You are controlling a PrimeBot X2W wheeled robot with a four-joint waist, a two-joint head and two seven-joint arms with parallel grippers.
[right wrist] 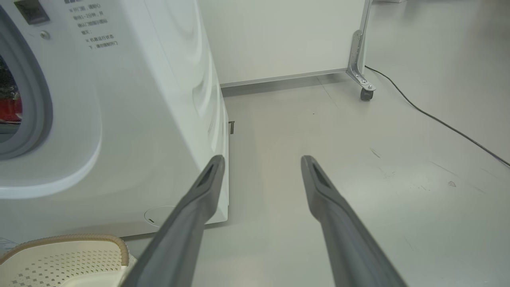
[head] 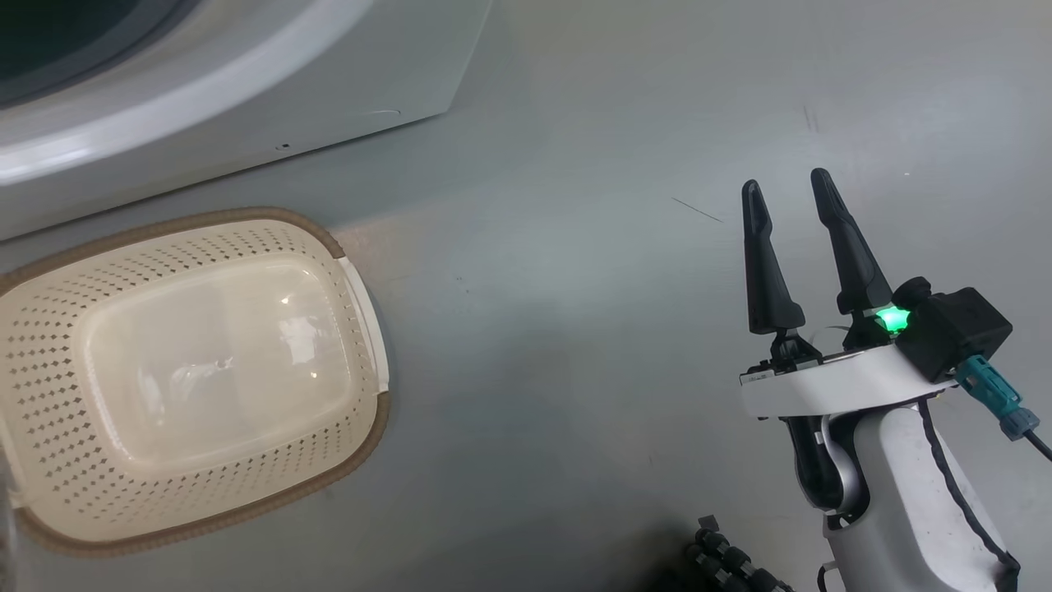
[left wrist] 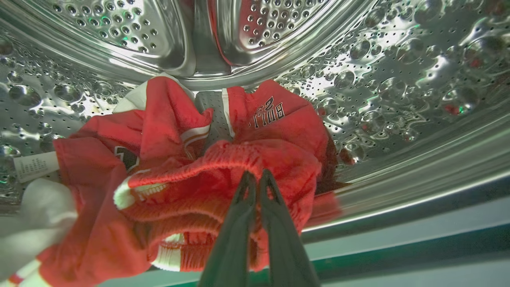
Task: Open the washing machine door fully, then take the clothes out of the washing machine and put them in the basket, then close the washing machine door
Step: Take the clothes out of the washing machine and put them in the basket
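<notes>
Inside the steel drum, a heap of red clothes (left wrist: 179,159) with white parts lies on the drum floor; one jersey shows dark lettering. My left gripper (left wrist: 255,175) is shut on a red ribbed fold at the front of the heap. The white washing machine (head: 205,107) fills the upper left of the head view, its opening (right wrist: 16,107) showing only a dark inside. The cream basket (head: 362,312) sits empty on the floor just before it, also at the bottom left of the right wrist view as basket (right wrist: 59,259). My right gripper (head: 793,185) hovers open over bare floor to the right. The door is out of view.
Grey floor (head: 575,329) stretches between the basket and my right arm. A white panel on a castor (right wrist: 364,93) stands behind the machine's right side, and a dark cable (right wrist: 438,123) runs across the floor at the far right.
</notes>
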